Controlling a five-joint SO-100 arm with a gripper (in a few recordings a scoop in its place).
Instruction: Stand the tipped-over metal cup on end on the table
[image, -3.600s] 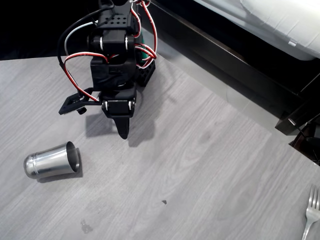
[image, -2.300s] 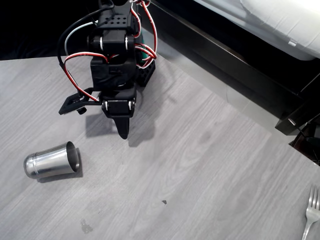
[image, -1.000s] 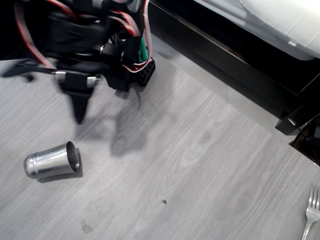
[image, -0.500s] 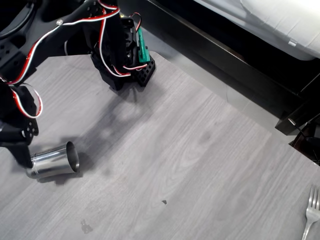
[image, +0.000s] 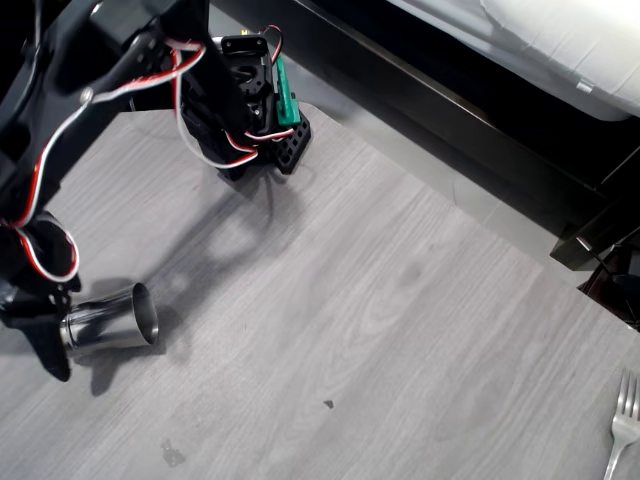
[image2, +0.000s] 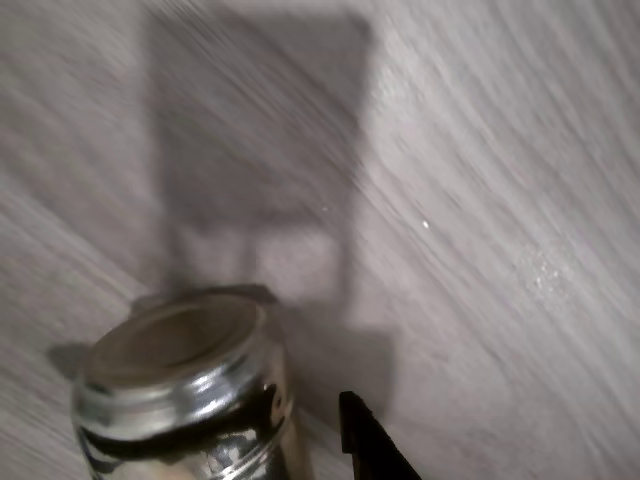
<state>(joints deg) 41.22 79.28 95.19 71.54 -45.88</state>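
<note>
Overhead view: the metal cup (image: 108, 320) lies on its side on the table (image: 400, 300), at the left, its mouth facing right. The gripper (image: 40, 340) sits at the cup's base end, further left. The arm's base (image: 250, 120) stands behind, at the table's rear edge. A fork (image: 622, 430) lies at the lower right corner, well apart. Wrist view: the cup's base (image2: 180, 345) lies left of one fingertip (image2: 365, 440).

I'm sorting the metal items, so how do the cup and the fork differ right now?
The metal cup lies on its side at the overhead view's left, with the gripper at its base; the fork lies flat at the bottom right corner, partly cut off. The cup is round and hollow, the fork thin with tines. Both are silver, on the table.
</note>
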